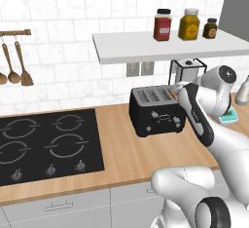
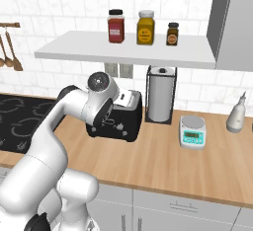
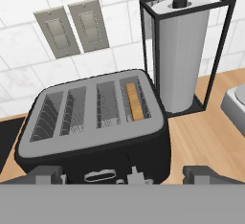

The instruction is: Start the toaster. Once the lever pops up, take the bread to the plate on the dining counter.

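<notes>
- Pincer (image 3: 122, 174) spread wide, empty, just above toaster (image 3: 95, 122) front.
- Bread (image 3: 134, 101) in far-right slot: light, stiff, crumbly; probably best gripped by its top edge.

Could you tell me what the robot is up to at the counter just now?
The white arm's tool hangs at the front of the black four-slot toaster, its fingers apart and gripping nothing. A light-brown bread slice sits down in the slot nearest the paper towel holder. The bread has not been taken out yet.
</notes>
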You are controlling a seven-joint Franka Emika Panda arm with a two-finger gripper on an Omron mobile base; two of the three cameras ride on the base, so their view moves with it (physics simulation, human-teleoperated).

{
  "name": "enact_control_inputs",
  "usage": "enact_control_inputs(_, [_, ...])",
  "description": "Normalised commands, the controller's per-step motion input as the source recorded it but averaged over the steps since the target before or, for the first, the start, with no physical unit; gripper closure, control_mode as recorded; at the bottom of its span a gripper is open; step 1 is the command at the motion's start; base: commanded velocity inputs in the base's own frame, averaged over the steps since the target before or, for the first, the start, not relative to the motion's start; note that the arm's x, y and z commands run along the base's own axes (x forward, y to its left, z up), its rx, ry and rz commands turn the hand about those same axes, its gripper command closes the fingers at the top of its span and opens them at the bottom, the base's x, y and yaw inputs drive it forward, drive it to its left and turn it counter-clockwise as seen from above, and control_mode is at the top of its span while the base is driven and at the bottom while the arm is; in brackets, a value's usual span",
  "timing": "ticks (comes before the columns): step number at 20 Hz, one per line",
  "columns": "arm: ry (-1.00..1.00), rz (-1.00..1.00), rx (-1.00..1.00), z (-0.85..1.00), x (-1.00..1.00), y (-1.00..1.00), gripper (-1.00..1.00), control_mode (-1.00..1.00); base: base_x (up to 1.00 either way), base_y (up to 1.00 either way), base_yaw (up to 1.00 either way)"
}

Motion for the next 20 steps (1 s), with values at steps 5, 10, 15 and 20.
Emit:
enact_control_inputs(5, [0.0,0.0,0.0,0.0,0.0,0.0,-1.0,-1.0,0.0,0.0,0.0])
enact_control_inputs(10, [0.0,0.0,0.0,0.0,0.0,0.0,-1.0,-1.0,0.0,0.0,0.0])
enact_control_inputs(15, [0.0,0.0,0.0,0.0,0.0,0.0,-1.0,-1.0,0.0,0.0,0.0])
enact_control_inputs(20, [0.0,0.0,0.0,0.0,0.0,0.0,-1.0,-1.0,0.0,0.0,0.0])
